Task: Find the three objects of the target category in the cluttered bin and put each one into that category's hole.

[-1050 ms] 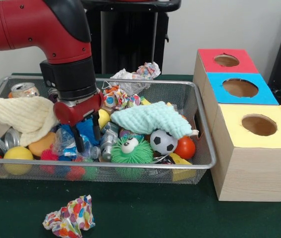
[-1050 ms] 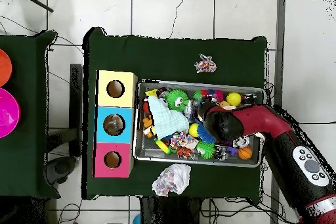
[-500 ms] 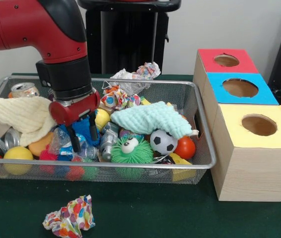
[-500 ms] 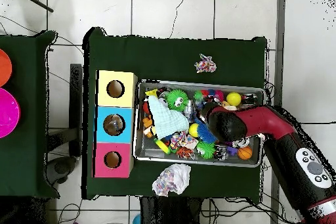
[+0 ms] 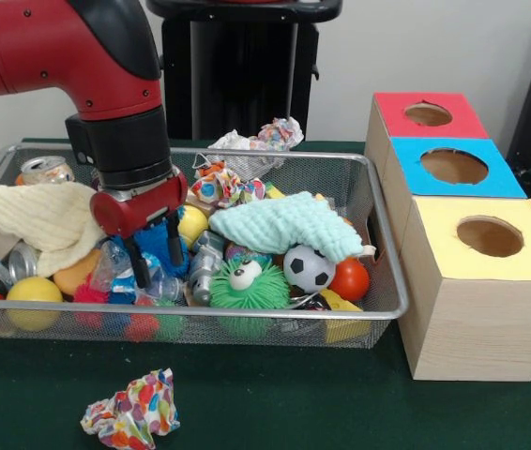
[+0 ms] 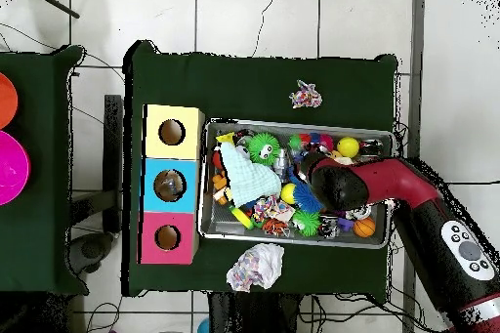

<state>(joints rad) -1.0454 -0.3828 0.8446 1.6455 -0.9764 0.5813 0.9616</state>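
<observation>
Fingers (image 5: pixel 131 253) spread open, gripping nothing, down in the bin (image 5: pixel 378 246).
They straddle a clear plastic bottle; the green ball (image 5: pixel 249 284) lies at their 3 o'clock.

Seen from above, a red arm (image 6: pixel 391 185) reaches over a toy-filled wire bin (image 6: pixel 208 181) beside a box (image 6: pixel 173 184) with three holes.

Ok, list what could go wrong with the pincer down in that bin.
The open pincer straddles a clear plastic bottle in front of a blue spiky toy packed against a yellow ball and crinkled clear plastic; closing could catch a neighbour too. The cream cloth lies beside the arm and might snag and drag.
</observation>
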